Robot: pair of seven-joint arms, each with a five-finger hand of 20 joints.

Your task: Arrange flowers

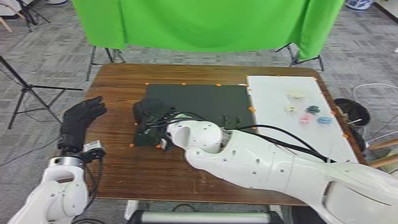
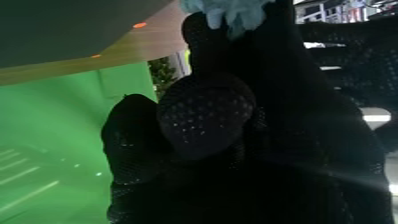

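The right hand [image 1: 153,109], over the dark mat's [image 1: 200,100] left side on the desk [image 1: 147,172], pinched a pale blue flower [image 2: 226,11], petals beyond the fingertips, probably so placing it wouldn't crush them.

- Toward nine o'clock in the head view, the right hand [image 1: 153,109] blurs into the dark mat [image 1: 191,95].
- At three, the small flowers' [image 1: 306,119] petals are too tiny to tell.
- At twelve, the edge crops the green cloth [image 1: 209,25].
- The right wrist view's edge cuts off something pale blue [image 2: 233,11].

Flowers [image 1: 313,109] on sheet [image 1: 306,142] right of mat [image 1: 222,100]
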